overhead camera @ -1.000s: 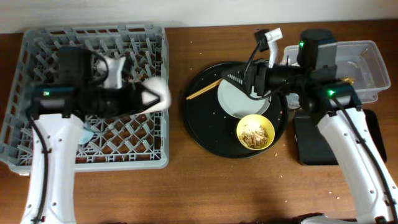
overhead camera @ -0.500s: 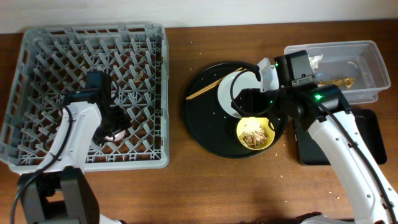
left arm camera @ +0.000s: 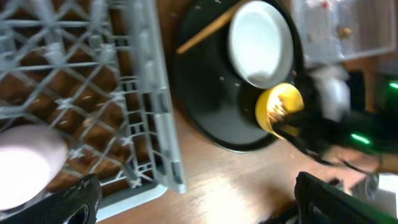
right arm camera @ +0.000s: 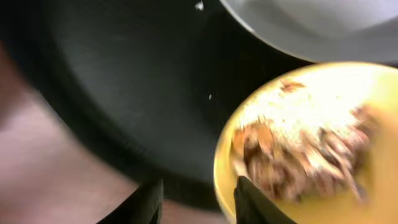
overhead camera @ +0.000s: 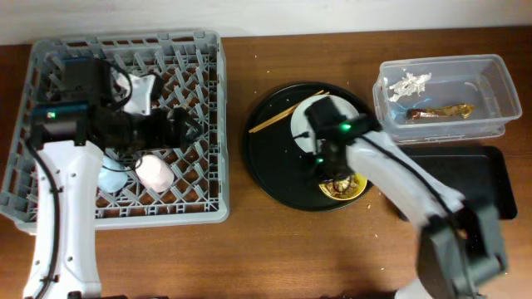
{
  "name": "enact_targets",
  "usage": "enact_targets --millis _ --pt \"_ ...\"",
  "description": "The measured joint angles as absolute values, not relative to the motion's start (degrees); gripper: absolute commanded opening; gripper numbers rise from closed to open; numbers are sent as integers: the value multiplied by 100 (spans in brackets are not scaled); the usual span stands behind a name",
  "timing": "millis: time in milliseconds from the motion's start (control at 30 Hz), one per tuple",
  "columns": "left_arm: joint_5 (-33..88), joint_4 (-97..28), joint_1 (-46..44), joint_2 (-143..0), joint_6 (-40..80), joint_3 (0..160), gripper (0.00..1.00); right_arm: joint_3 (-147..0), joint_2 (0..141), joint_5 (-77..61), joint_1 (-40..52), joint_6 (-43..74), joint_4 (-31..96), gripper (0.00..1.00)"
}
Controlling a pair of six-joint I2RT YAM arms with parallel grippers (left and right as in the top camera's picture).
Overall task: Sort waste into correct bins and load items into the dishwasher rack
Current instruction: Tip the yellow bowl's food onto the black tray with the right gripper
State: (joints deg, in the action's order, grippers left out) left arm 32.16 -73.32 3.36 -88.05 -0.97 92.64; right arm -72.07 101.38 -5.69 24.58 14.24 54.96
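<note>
Where yellow bowl [right arm camera: 311, 149] meets tray [right arm camera: 93, 81], right hand [right arm camera: 198, 184] straddles its rim.

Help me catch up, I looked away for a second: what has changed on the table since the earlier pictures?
The left gripper set the pink cup down in the rack, let go and drew back, open. The right gripper came from over the plate down to the yellow bowl, fingers straddling its rim. The blue cup, chopsticks, napkin and wrapper stayed put.
</note>
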Motion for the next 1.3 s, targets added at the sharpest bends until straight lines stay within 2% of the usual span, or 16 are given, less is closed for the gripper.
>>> enact_targets --millis 67,200,300,400,533,633,733,867,1033,1167,1300 --pt "3323 -7358 86 -8807 -246 9264 99 -7183 10641 -449 2493 1448 5413 4" --pt "3374 -7393 -252 -8807 -351 9264 99 -7188 10659 -196 2473 1638 5352 4" --pt "3378 -7393 -252 -8807 -366 9264 99 -7183 9701 -965 2062 1649 5264 4" --pt "3391 -7393 -252 -8807 -368 9264 99 -7199 8211 -2104 408 1649 5175 4" --pt "3411 -7395 -252 -8807 -368 9264 99 -6759 8086 -3632 -2316 1157 4873 4" --pt "3415 -7391 -252 -8807 -368 9264 99 -5315 8119 -5301 -3581 1024 2904 4" --pt "3411 -7395 -252 -8807 -368 9266 99 -4265 8160 -6799 -4462 1009 1769 4" --pt "3411 -7393 -252 -8807 -368 9266 99 -4187 8160 -7618 -4696 834 1662 4" --pt "3411 -7393 -252 -8807 -368 9266 99 -4187 8160 -7784 -4705 567 1682 4" --pt "3411 -7393 -252 -8807 -368 9266 99 -4176 8160 -7380 -4705 880 1691 4" --pt "3411 -7393 -252 -8807 -368 9266 99 -4165 8182 -7771 -4705 727 1549 4"
